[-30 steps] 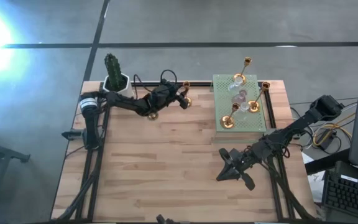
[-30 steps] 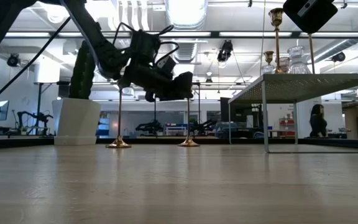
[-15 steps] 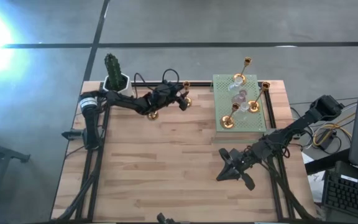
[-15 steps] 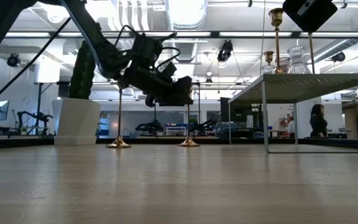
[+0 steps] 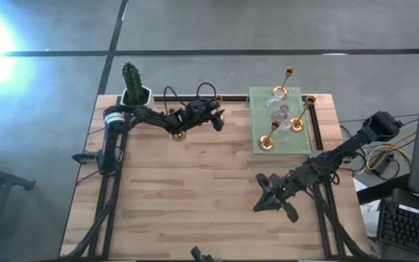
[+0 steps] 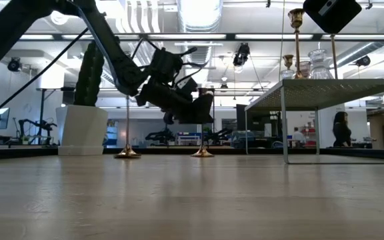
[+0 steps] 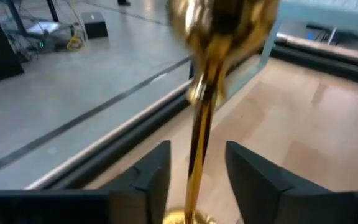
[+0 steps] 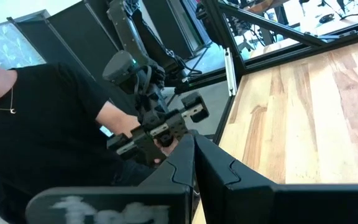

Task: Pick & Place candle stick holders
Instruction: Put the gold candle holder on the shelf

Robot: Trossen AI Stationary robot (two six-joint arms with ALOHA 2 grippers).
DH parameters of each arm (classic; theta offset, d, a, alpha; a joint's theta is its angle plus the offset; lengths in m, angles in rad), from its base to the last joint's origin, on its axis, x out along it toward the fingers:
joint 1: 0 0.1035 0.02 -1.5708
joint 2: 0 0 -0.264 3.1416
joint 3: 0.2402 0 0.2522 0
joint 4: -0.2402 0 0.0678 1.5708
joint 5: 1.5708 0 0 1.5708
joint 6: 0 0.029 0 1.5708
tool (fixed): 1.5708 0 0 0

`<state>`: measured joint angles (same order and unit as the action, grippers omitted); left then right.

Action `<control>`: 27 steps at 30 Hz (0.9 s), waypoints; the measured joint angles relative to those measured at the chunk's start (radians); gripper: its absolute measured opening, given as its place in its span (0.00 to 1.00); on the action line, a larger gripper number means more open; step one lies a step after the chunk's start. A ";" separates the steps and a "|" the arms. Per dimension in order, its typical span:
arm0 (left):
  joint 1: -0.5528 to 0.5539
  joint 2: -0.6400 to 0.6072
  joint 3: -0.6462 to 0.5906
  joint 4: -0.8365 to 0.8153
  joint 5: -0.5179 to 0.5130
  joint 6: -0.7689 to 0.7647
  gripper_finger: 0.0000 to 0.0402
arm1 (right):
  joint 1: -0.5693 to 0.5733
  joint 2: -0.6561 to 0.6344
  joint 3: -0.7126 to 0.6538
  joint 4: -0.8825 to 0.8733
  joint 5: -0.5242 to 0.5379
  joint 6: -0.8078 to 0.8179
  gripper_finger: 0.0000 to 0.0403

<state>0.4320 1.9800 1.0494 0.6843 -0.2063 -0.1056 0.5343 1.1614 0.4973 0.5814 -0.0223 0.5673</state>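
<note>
Desk centre bare wood, free passage; raised mat with holders blocks 1 o'clock; cactus pot at 11.

My arms are dark. The holders are shiny gold, some clear glass. The mat is green and perforated; the table is light wood.
</note>
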 joint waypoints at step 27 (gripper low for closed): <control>-0.020 -0.224 0.065 -0.153 0.149 0.038 0.04 | 0.002 0.000 0.000 0.000 0.000 -0.003 0.02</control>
<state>0.4122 1.7556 1.1141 0.5314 -0.0576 -0.0676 0.5365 1.1614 0.4973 0.5811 -0.0223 0.5640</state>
